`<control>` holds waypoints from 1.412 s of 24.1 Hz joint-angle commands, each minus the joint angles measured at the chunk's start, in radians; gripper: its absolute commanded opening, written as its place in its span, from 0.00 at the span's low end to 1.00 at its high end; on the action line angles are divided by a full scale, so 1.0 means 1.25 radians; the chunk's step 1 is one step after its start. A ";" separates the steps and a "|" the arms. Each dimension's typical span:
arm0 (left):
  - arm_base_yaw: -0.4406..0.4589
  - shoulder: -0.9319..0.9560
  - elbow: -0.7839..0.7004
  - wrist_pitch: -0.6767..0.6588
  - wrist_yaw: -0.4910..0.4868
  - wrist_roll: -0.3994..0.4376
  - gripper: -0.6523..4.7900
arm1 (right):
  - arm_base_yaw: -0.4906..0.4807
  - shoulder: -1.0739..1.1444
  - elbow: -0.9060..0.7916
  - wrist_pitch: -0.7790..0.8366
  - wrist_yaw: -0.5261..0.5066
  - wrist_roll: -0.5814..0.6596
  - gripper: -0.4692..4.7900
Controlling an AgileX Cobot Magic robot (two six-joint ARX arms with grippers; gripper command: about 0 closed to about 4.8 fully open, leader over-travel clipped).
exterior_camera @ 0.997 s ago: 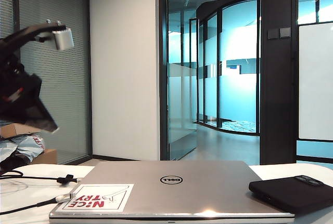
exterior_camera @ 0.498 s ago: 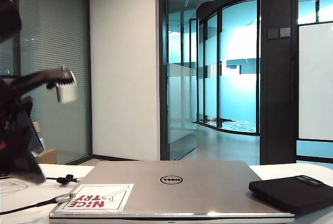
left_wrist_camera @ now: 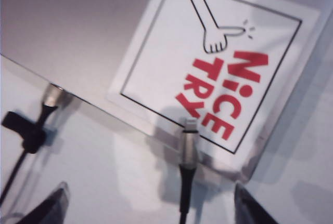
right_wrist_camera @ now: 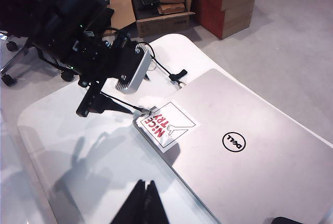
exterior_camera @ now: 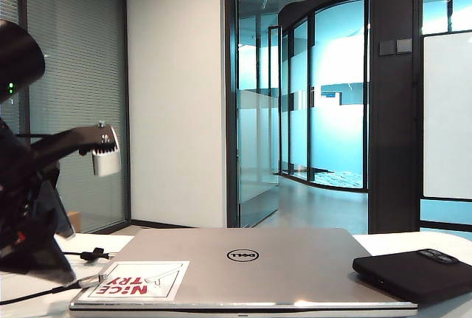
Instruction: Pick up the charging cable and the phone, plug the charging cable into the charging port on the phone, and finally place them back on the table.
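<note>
The charging cable lies on the white table (left_wrist_camera: pixel 104 172), its silvery plug (left_wrist_camera: pixel 188 140) resting against the laptop's corner by the sticker. Its black cord (left_wrist_camera: pixel 183 198) runs back between the fingers of my left gripper (left_wrist_camera: pixel 148 211), which is open just above the table and holds nothing. The cable's black tie (left_wrist_camera: pixel 23 128) sits off to one side. The exterior view has the plug (exterior_camera: pixel 88 281) beside my lowered left arm (exterior_camera: pixel 29 229), and the black phone (exterior_camera: pixel 417 274) lying at the right. My right gripper (right_wrist_camera: pixel 147 185) is shut and empty, high over the table's near edge.
A closed silver Dell laptop (exterior_camera: pixel 243 259) with a "NiCE TRY" sticker (left_wrist_camera: pixel 218 63) fills the table's middle. The phone overlaps its right side. Open cardboard boxes (right_wrist_camera: pixel 156 5) and a red-brown box (right_wrist_camera: pixel 229 0) stand on the floor beyond the table.
My left arm has swung down from high at the left to just above the table beside the cable's plug. The laptop, phone and cable have not moved.
</note>
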 commanded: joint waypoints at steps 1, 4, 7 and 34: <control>0.001 0.032 0.001 0.013 0.003 0.004 0.86 | 0.000 -0.013 0.005 0.015 -0.002 -0.003 0.09; 0.001 0.056 0.001 0.014 0.003 0.004 0.86 | 0.000 -0.018 0.005 0.014 -0.002 -0.003 0.09; 0.001 0.079 0.001 0.036 0.003 0.004 0.86 | 0.000 -0.021 0.005 0.014 -0.002 -0.003 0.09; 0.005 0.112 0.001 0.064 0.001 0.006 0.85 | 0.000 -0.022 0.005 0.015 -0.002 -0.003 0.09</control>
